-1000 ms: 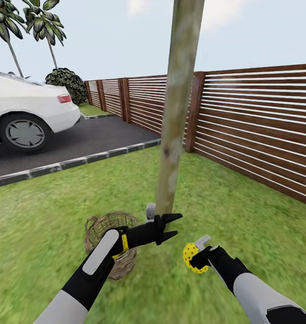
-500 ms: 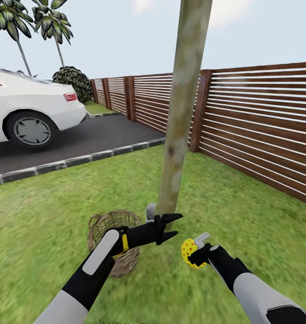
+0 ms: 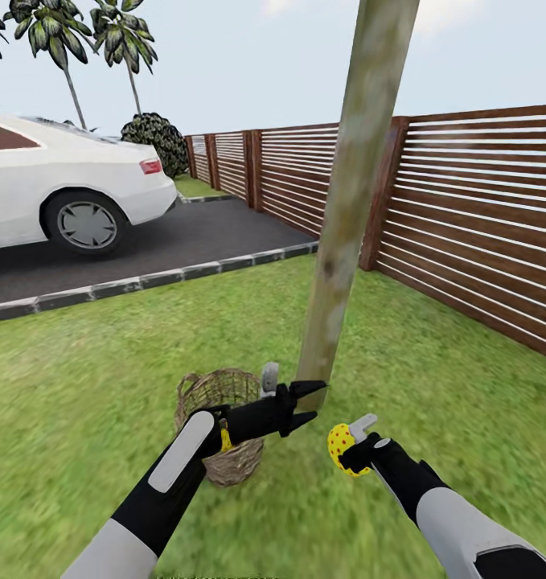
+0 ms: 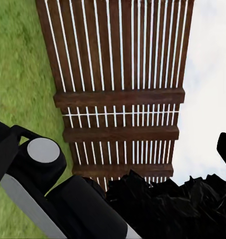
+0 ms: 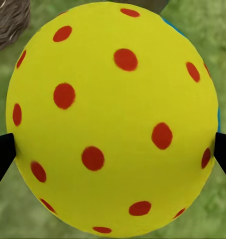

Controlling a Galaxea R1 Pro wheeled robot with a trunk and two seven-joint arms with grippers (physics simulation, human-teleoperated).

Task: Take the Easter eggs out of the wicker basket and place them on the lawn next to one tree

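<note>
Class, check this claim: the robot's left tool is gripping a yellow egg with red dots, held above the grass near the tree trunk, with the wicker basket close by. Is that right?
Not quite: the right tool grips the egg, as the head view shows. The left tool is open and empty. The rest holds: the egg is above the grass near the tree trunk, with the wicker basket close by.

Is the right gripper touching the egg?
Touching. In the right wrist view the black fingertips press the Easter egg on both sides; the head view shows the right gripper holding it above the lawn.
</note>
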